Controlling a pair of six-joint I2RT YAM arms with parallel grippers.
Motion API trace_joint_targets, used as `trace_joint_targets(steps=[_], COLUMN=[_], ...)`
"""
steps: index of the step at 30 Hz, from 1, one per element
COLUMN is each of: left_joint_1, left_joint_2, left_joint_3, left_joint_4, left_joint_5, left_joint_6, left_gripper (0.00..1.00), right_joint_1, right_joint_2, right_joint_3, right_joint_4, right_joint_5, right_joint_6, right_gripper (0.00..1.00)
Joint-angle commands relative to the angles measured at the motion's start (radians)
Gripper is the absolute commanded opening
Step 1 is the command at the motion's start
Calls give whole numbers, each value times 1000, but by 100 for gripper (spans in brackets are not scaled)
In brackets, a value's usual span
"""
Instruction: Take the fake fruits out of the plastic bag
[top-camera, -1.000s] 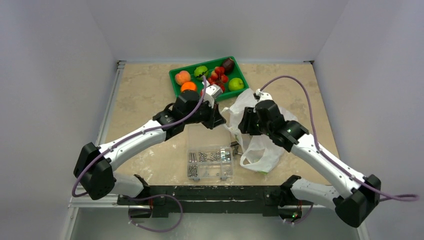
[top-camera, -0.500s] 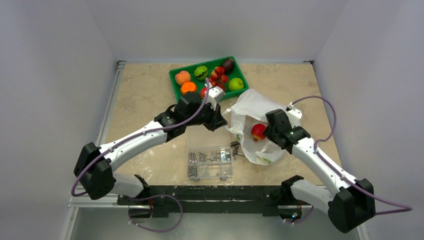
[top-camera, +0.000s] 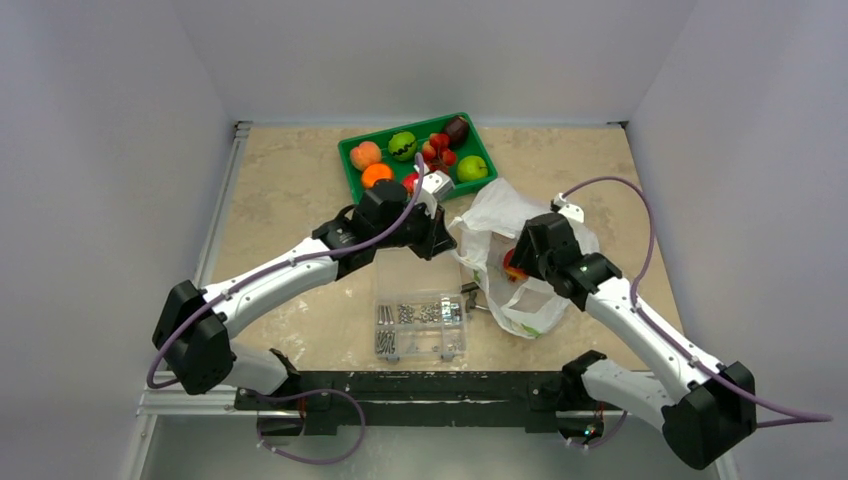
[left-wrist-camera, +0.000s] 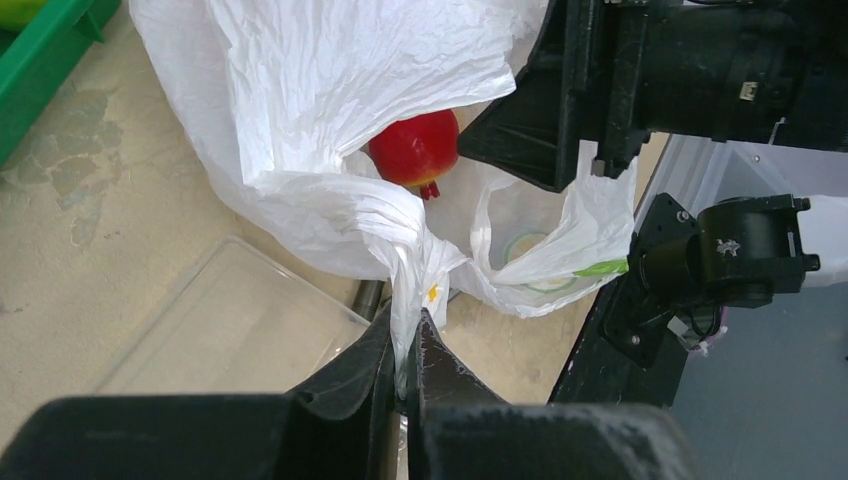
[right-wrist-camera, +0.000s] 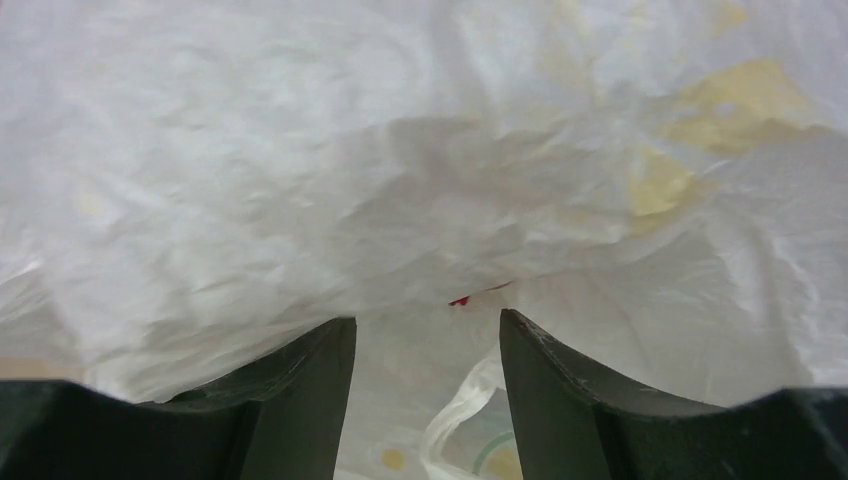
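Observation:
The white plastic bag (top-camera: 490, 212) lies crumpled right of centre. My left gripper (top-camera: 447, 240) is shut on a bunched loop of its near-left edge; the wrist view shows the film pinched between the jaws (left-wrist-camera: 405, 335). A glossy red fruit (top-camera: 512, 267) sits inside the bag's mouth and shows clearly in the left wrist view (left-wrist-camera: 415, 148). My right gripper (top-camera: 520, 258) is open and pokes into the bag just beside that fruit. In its own view (right-wrist-camera: 427, 335) bag film (right-wrist-camera: 400, 150) fills the frame, with only a red sliver (right-wrist-camera: 460, 299) between the fingertips.
A green tray (top-camera: 350, 165) at the back holds several fruits: peach, orange, green, red pieces, maroon and a yellow-green apple (top-camera: 472, 167). A clear box of screws (top-camera: 420, 325) lies to the left of the bag, close to my left gripper (left-wrist-camera: 230, 320).
My right arm swung out to the right, uncovering the red fruit, then moved back left over it. The bag stayed in about the same place. My left gripper kept its hold, barely moving.

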Motion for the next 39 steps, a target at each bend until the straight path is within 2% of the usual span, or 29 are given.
trace_joint_targets(steps=[1,6,10,14,18,23,29,33,35,39], left_joint_1=[-1,-3,-3,-3,-2,-3,-3,-2,-3,-2], left_joint_2=[10,5,14,21,27,41,55,50,56,60], left_joint_3=[48,46,47,49,60,67,73,75,81,82], left_joint_4=[6,12,13,9,-5,-3,-11,-12,-20,-29], left_joint_5=[25,39,40,39,40,53,57,46,47,15], left_joint_6=[22,10,8,11,14,4,2,10,10,9], left_gripper=[0,0,0,0,0,0,0,0,0,0], right_joint_1=[48,67,66,66,66,65,64,64,65,66], right_joint_2=[-22,68,143,210,232,277,368,359,338,276], right_joint_3=[51,85,94,124,100,79,88,71,69,65], right_joint_4=[62,123,123,16,24,89,102,111,110,99], right_joint_5=[-108,-101,-1,158,208,229,239,235,236,216], right_joint_6=[-64,-78,-42,-17,-21,-41,-30,-28,-37,-53], right_gripper=[54,50,50,55,63,73,75,71,65,38])
